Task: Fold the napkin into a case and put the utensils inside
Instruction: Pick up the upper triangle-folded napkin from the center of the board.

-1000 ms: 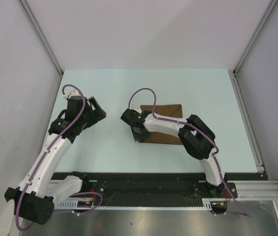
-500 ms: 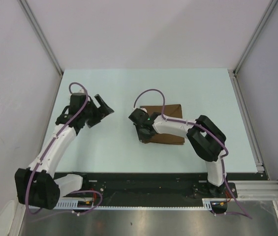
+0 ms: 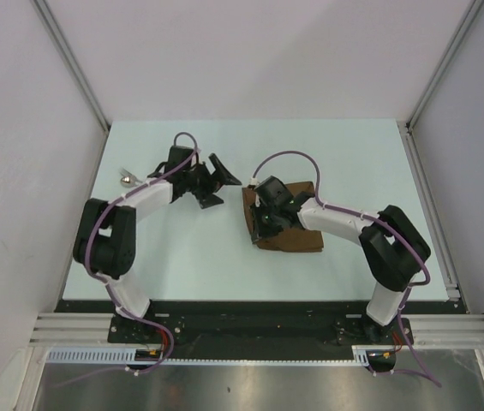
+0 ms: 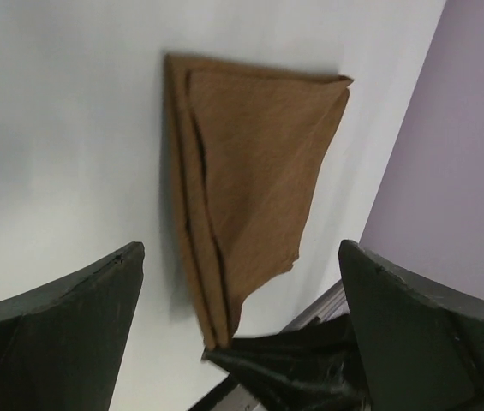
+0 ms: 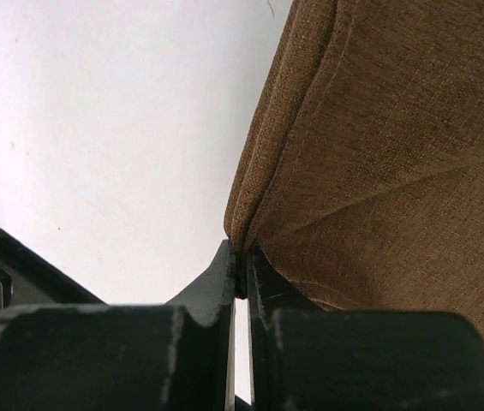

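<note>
Now, right gripper (image 5: 240, 272): jaws pinched shut on the napkin's (image 3: 289, 241) near-left corner — a grip low on the layered edge, likely meant to lift it for a fold.
Left gripper (image 3: 218, 183): jaws spread wide, holding nothing, hovering just left of the cloth, probably ready to take another corner.
Napkin: folded brown layers, flat on the table (image 3: 190, 248), centre-right.
Utensils (image 3: 127, 179): far left, well apart — not yet needed.

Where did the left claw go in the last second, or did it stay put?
Yes, it moved. The left gripper swung right, away from the table's left edge and toward the napkin.
</note>
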`<action>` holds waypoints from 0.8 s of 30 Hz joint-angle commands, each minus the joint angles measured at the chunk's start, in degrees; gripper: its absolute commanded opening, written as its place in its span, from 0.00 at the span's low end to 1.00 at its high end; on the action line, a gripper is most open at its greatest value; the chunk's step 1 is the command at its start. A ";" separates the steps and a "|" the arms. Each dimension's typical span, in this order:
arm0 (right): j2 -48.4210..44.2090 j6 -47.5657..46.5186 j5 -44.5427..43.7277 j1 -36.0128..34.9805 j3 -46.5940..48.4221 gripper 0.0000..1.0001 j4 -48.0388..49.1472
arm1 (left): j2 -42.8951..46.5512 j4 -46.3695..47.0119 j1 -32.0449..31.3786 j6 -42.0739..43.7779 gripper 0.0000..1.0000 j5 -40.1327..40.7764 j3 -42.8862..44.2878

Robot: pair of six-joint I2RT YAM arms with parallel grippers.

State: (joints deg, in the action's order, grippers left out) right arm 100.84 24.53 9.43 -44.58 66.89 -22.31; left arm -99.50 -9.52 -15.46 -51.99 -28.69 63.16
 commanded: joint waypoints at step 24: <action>-6.71 -0.19 6.48 3.27 -3.00 0.00 5.43 | -22.49 -1.73 -5.54 -9.36 0.74 5.31 16.56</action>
State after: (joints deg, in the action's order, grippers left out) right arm 97.10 24.36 14.57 -41.74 64.16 -18.65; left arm -119.96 -9.91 -20.47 -59.64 -24.64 78.32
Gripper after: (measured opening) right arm 0.056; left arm 0.772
